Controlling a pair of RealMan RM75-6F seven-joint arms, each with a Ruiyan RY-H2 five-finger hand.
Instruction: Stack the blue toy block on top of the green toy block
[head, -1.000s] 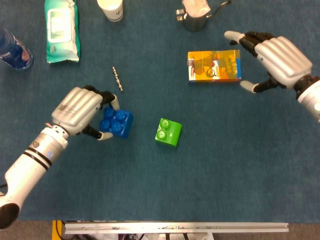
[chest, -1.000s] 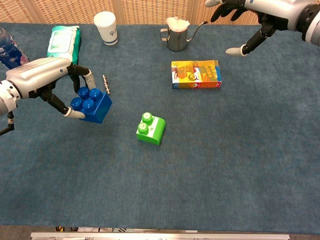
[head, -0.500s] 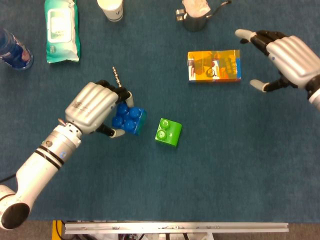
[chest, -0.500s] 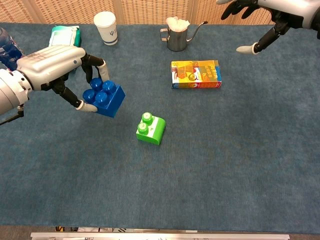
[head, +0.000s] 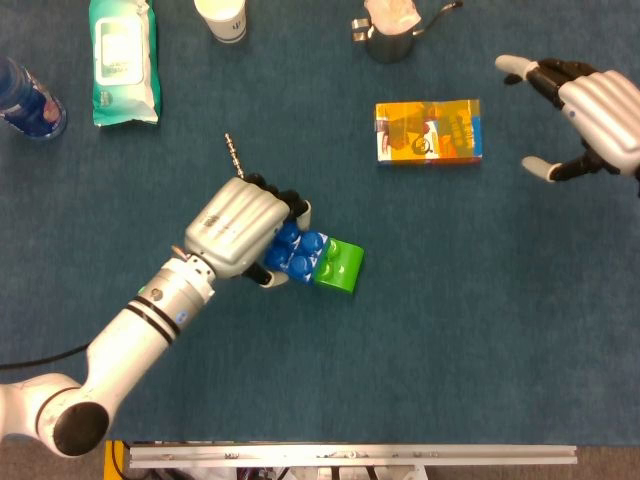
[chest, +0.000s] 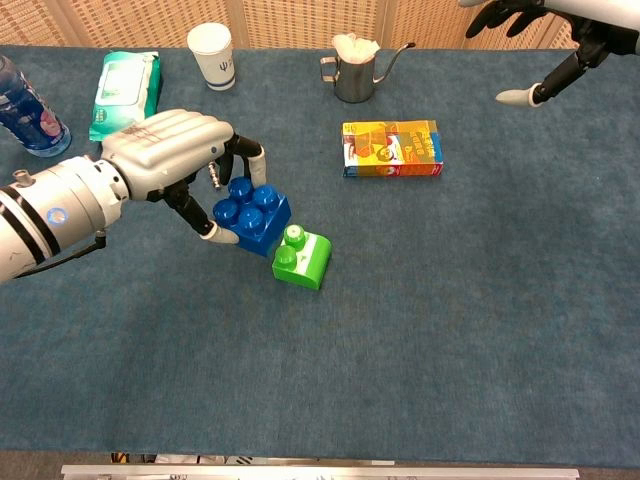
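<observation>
Transport is nearly finished: the left hand (chest: 170, 160) has carried the blue toy block (chest: 253, 214) across the table, and this block is now just beside the green toy block (chest: 302, 258), on its left, overlapping its edge in the head view. The fingers are closed around the blue toy block, which looks lifted and a little tilted. I judge it must still move right and come down before the studs can meet. Far behind the green toy block, past the orange box (chest: 392, 148), the right hand (head: 590, 110) has drawn back, fingers spread, holding nothing.
</observation>
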